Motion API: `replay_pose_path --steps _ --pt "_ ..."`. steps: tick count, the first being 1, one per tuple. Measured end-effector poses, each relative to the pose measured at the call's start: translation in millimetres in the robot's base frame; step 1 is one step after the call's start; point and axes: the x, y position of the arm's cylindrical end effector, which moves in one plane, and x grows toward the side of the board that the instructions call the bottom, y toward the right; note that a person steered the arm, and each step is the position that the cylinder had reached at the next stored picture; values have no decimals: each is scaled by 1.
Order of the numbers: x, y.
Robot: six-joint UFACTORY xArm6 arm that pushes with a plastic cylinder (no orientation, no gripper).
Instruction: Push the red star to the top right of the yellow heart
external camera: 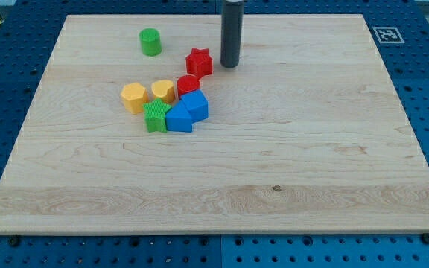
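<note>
The red star [199, 62] lies on the wooden board near the view's top, left of centre. My tip [229, 65] stands just to the star's right, a small gap apart. The yellow heart [163, 91] lies below and left of the star, inside a cluster of blocks. A red cylinder [188, 85] sits right of the heart, directly below the star.
A yellow hexagon [133, 97] lies left of the heart. A green block [156, 117] and two blue blocks [179, 117] [196, 105] sit below the heart. A green cylinder [150, 42] stands alone at the top left. The board's top edge [311, 16] is near the rod.
</note>
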Motion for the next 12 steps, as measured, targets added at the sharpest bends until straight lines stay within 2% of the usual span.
replay_pose_path --steps 5,12 --pt "-27 -40" --pt "1 -68"
